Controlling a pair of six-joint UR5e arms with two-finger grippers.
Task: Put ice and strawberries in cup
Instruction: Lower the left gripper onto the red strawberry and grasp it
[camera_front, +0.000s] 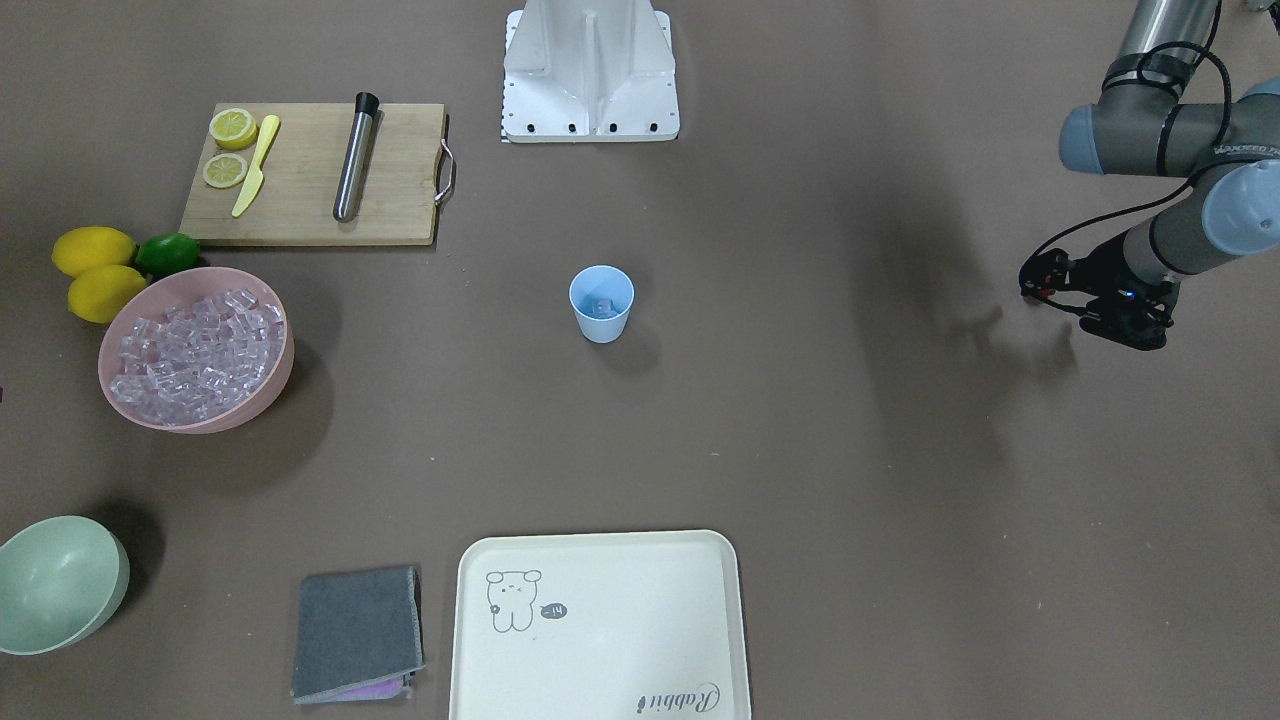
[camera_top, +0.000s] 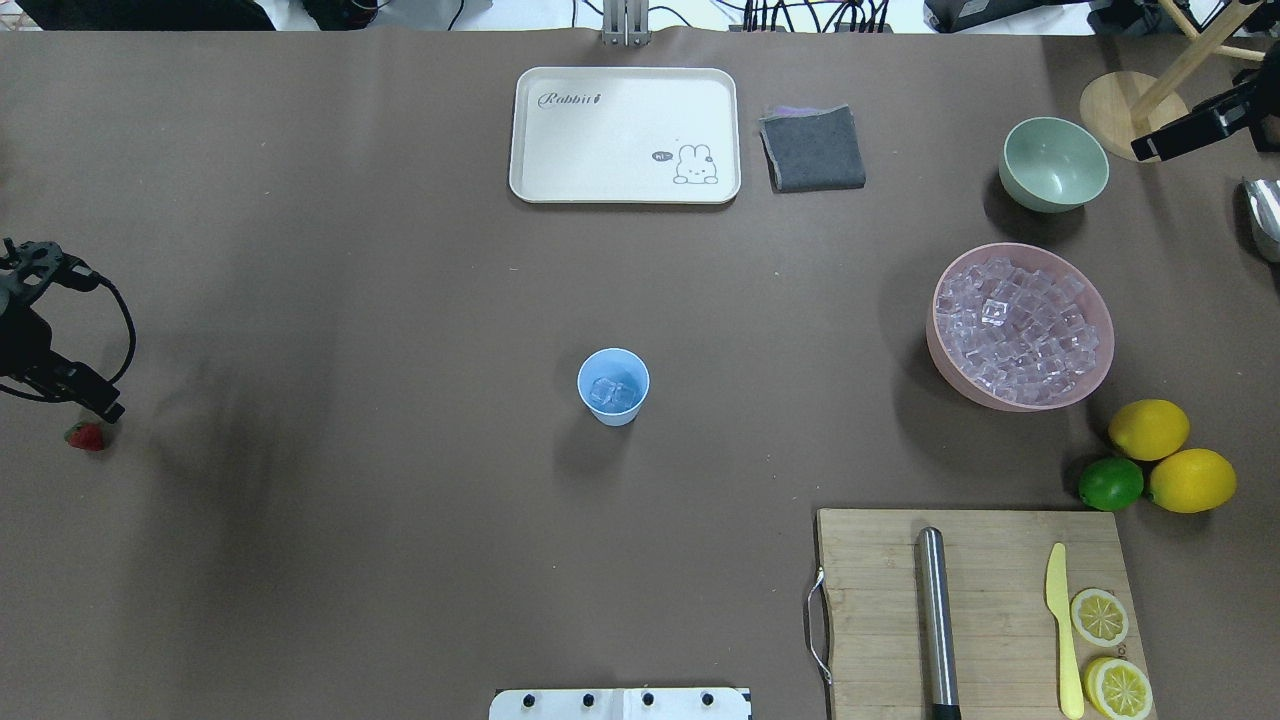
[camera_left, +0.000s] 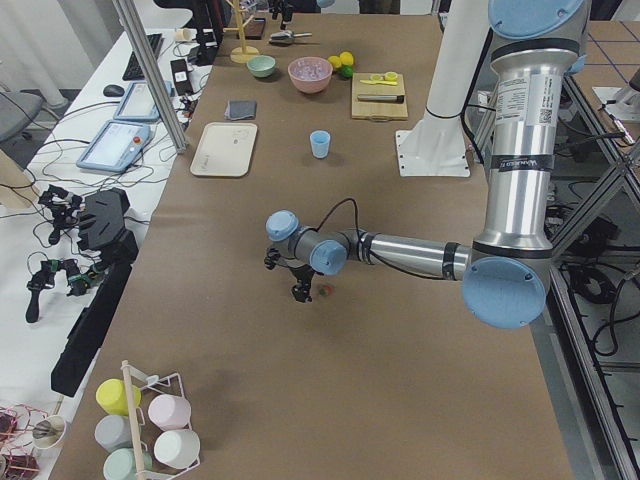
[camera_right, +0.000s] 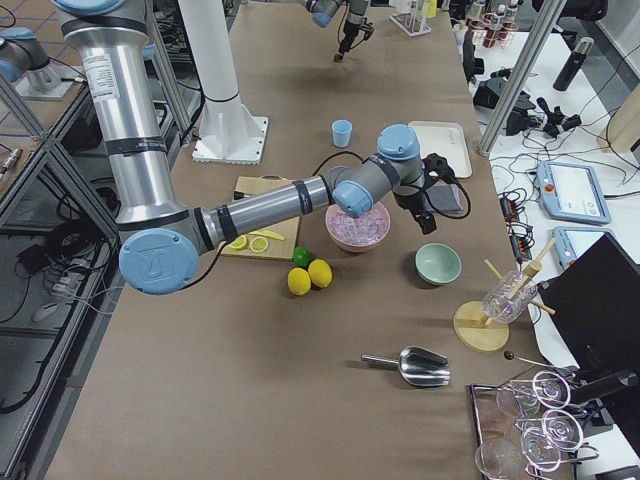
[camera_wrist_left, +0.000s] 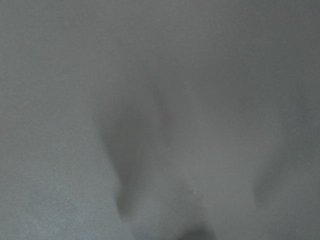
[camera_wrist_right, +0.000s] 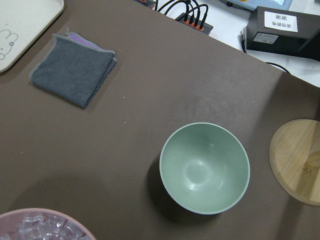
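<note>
Table (camera_top: 400, 300): brown, and everything noted below is carried on it.

Cutting board (camera_top: 990, 600): wooden, recorded at lower right of the overhead view. A metal cylinder (camera_top: 936, 620), a yellow knife (camera_top: 1062, 630) and two lemon halves (camera_top: 1099, 617) are laid on it.

Tray (camera_top: 600, 140): cream with a rabbit print, at top centre.

Pink bowl (camera_top: 945, 362): at the right side, heaped with ice (camera_top: 1020, 340).

Green bowl (camera_top: 1054, 165): at upper right, with a folded grey cloth (camera_top: 812, 150) to its left.

Left hand (camera_top: 100, 405): seen at the left edge, low over the table. Its opening cannot be told, since the wrist view is blurred.

Right hand (camera_right: 424, 218): held above the table near the cloth and green bowl. Its opening cannot be told either.

Cup (camera_top: 613, 417): light blue, upright at frame centre, well apart from both hands. A few ice cubes are seen inside.

Two lemons (camera_top: 1148, 428) and a lime (camera_top: 1110, 483): grouped at the right edge, below the pink bowl.

Strawberry (camera_top: 87, 436): on the table at the left edge, just beside the left hand and well apart from the cup.
</note>
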